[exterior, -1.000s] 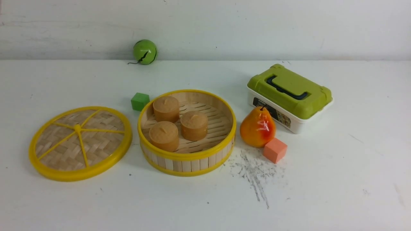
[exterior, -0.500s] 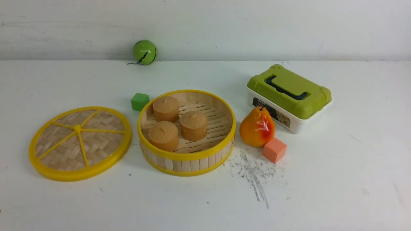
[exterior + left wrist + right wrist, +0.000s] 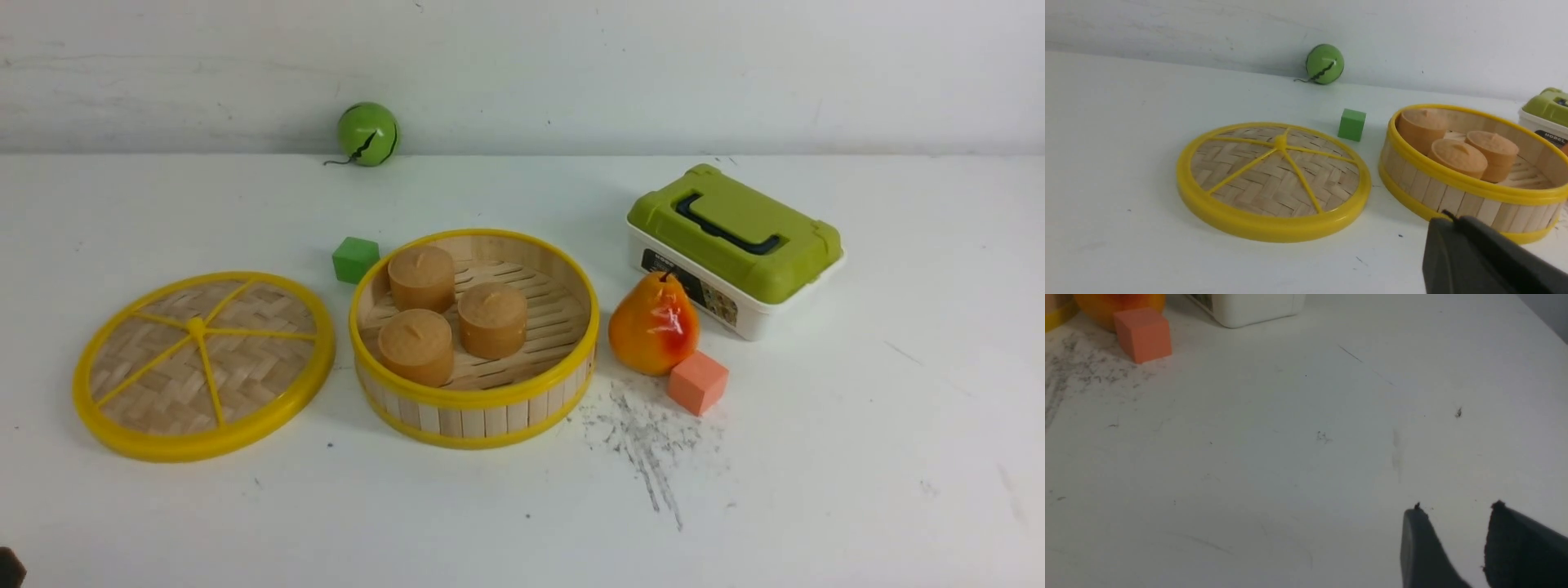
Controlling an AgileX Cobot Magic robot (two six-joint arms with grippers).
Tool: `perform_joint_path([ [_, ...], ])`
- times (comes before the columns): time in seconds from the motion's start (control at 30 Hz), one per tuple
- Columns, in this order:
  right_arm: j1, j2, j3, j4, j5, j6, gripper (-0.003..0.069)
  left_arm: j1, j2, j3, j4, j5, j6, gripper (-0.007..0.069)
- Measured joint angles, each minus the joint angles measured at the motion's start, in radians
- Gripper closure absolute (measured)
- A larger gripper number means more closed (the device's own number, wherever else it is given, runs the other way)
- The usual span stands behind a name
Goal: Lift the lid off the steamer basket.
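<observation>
The lid point(image 3: 204, 366), a flat disc of woven pale bamboo with a thick yellow rim and five yellow spokes, lies flat on the white table point(image 3: 816, 490) at centre left of the front view, just beside the steamer basket point(image 3: 476, 408) and already off it. The open basket sits at the centre of the frame, its slat walls bound by yellow rims, with three tan cylindrical buns point(image 3: 492, 318) standing on its slatted floor. A small green cube point(image 3: 356, 259) rests near the basket's upper left edge, and a green ball point(image 3: 368, 132) lies against the back wall in the upper part of the frame. To the right of the basket stands an orange-yellow pear point(image 3: 654, 325), with a salmon cube point(image 3: 698, 381) just beside its lower right and a white box with an olive-green lid point(image 3: 735, 237) behind it. In the left wrist view the left gripper point(image 3: 1447, 216) shows at the lower right as one dark mass with its jaws pressed together, holding nothing, in front of the basket's wall. In the right wrist view the right gripper point(image 3: 1457, 508) appears at the lower right with its two dark fingers point(image 3: 1417, 543) spread apart over bare table, gripping nothing.
</observation>
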Motion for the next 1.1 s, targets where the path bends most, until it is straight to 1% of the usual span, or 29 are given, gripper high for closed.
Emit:
perform_joint_path([
  [0.03, 0.000, 0.000, 0.000, 0.000, 0.000, 0.000, 0.0419, -0.002, 0.000, 0.001, 0.004, 0.000, 0.000, 0.0637],
  [0.13, 0.000, 0.000, 0.000, 0.000, 0.000, 0.000, 0.0419, -0.047, 0.000, 0.003, 0.087, 0.067, -0.008, 0.0637],
  [0.23, 0.000, 0.000, 0.000, 0.000, 0.000, 0.000, 0.0419, -0.053, 0.000, 0.004, 0.106, 0.131, -0.025, 0.0637],
  [0.3, 0.000, 0.000, 0.000, 0.000, 0.000, 0.000, 0.0419, -0.053, 0.000, 0.006, 0.115, 0.215, -0.084, 0.0637],
  [0.37, 0.000, 0.000, 0.000, 0.000, 0.000, 0.000, 0.0419, -0.053, 0.000, 0.006, 0.126, 0.252, -0.117, 0.0637],
  [0.4, 0.000, 0.000, 0.000, 0.000, 0.000, 0.000, 0.0419, -0.053, 0.000, 0.006, 0.131, 0.259, -0.139, 0.0637],
  [0.53, 0.000, 0.000, 0.000, 0.000, 0.000, 0.000, 0.0419, -0.053, 0.000, 0.006, 0.141, 0.266, -0.161, 0.0637],
  [1.1, 0.000, 0.000, 0.000, 0.000, 0.000, 0.000, 0.0419, -0.053, 0.000, 0.006, 0.144, 0.269, -0.166, 0.0637],
])
